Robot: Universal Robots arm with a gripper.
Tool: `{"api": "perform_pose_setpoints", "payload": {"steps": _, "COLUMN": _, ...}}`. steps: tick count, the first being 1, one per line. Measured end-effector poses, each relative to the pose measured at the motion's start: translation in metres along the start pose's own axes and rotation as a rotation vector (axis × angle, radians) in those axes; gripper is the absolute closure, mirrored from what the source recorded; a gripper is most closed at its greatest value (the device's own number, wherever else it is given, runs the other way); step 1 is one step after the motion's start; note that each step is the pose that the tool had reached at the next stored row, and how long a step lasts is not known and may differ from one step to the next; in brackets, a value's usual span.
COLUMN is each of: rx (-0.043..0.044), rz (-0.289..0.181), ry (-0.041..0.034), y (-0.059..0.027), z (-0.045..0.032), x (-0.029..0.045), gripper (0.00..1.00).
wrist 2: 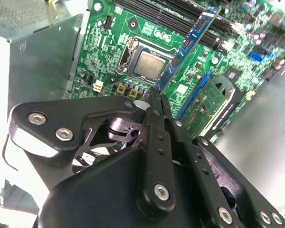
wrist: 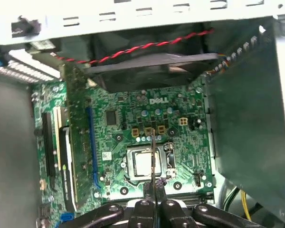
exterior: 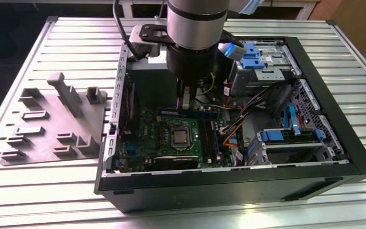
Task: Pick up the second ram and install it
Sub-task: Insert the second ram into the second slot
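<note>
- A slatted metal table carries everything; its far edge is visible near the top of the exterior view.
- An open black computer case lies on its side on the table; the arm comes down from above and hides much of the case's far end.
- A grey fixture tray sits on the table just beside the case, on the exterior view's left; its small pockets are hard to make out.
- The green motherboard lines the floor of the case; in the second wrist view the claw's dark body covers the near part of it.
- A black fan with a red-and-black twisted wire stands at one end of the board; shadow hides its detail.
- The gripper reaches down into the case; its two fingers are pressed together onto the second ram.
- The second ram, a blue strip, juts from the fingertips over the board next to the processor; its pinched end is hidden; in the first wrist view it shows edge-on as a thin line; whether it touches the board cannot be told.
- The processor sits in its socket; the ram's edge crosses in front of it.
</note>
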State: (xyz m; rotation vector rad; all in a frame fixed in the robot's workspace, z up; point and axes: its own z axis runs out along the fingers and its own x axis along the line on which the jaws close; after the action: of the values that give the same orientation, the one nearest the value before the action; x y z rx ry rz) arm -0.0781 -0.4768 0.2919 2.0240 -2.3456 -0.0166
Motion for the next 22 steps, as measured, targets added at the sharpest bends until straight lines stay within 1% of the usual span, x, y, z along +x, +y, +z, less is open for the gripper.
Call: {"api": "perform_pose_setpoints", "payload": {"steps": 22, "rx": -0.0103, "rz": 0.399, "ry": -0.0145, "y": -0.0002, "z": 0.0044, "x": -0.0001, "gripper": 0.88}}
